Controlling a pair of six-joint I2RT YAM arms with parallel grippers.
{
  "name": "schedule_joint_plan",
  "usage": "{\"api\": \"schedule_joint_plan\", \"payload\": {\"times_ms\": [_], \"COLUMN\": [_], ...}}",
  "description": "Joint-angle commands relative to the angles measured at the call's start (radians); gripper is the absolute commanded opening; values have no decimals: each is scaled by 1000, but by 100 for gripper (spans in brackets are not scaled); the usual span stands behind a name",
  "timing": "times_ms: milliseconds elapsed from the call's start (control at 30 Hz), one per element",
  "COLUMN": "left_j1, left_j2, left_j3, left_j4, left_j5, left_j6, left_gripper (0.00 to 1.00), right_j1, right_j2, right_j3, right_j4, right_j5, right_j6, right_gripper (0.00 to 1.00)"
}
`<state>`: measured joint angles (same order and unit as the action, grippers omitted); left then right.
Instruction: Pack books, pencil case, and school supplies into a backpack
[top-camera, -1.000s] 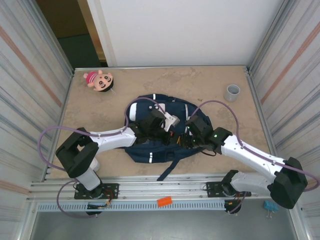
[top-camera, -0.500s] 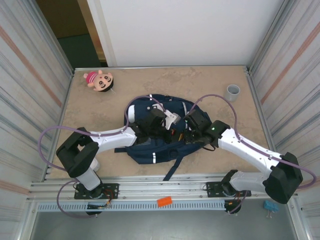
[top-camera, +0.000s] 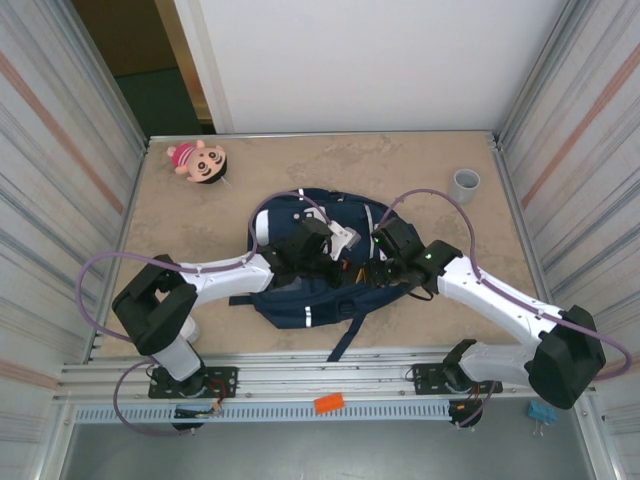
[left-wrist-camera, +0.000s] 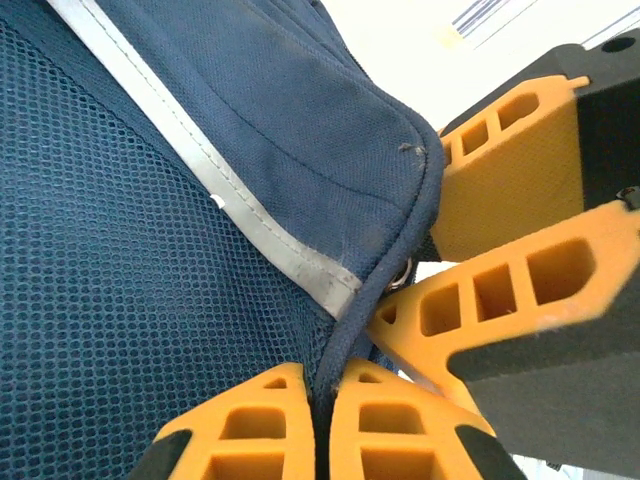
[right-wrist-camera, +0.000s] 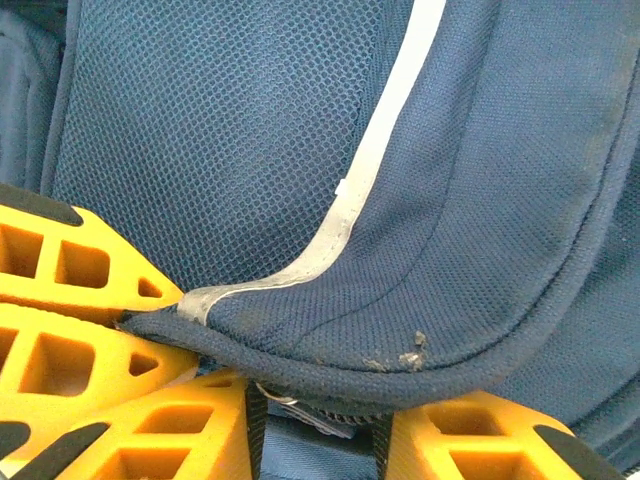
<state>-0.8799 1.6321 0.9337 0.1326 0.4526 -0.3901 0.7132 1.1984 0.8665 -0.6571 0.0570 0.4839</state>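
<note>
1. Backpack (top-camera: 300, 300) flat at centre frame on the bench (top-camera: 200, 215).
2. Left pincer (left-wrist-camera: 325, 420) clamped shut on its rim fabric.
3. Right pincer (right-wrist-camera: 320, 440) astride the same rim, jaws apart; grip impossible to tell.
4. Judged late stage: probably closing left; contents hidden.

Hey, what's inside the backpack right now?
Its contents are covered: the backpack shows navy outer fabric, mesh and a reflective strip, with the left gripper shut on its edge.
</note>
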Motion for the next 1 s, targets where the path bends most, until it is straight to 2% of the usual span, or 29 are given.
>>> {"api": "schedule_joint_plan", "payload": {"times_ms": [0,67,133,233,333,433,633,767,967], "left_j1": [-4,-4,-4,-5,-5,-5,-5,-5,-4], "left_j2": [-58,-64,-67,-69,-67,-72,-80,-95,-111], "left_j3": [7,2,-2,-6,-6,-7,-7,-12,-16], "left_j4": [-23,-30,-36,-34,-32,-27,-57,-106,-167], "left_j5": [30,20,15,12,13,9,-7,-40,-75], "left_j6": [-6,-1,0,-1,-3,-5,15,45,87], "left_gripper": [0,0,0,0,0,0,0,0,0], "right_j1": [-3,-3,-4,-5,-5,-5,-10,-55,-155], "right_j2": [32,40,36,16,21,50,87,71,57], "right_j3": [20,46,58,45,39,46,87,102,111], "right_j4": [-62,-114,-128,-64,-16,-19,-99,-135,-160], "right_j5": [131,203,217,106,7,-2,112,102,54], "right_j6": [-42,-40,-56,-130,-165,-185,-218,-237,-249], "right_gripper": [29,29,30,36,37,36,18,11,6]}}
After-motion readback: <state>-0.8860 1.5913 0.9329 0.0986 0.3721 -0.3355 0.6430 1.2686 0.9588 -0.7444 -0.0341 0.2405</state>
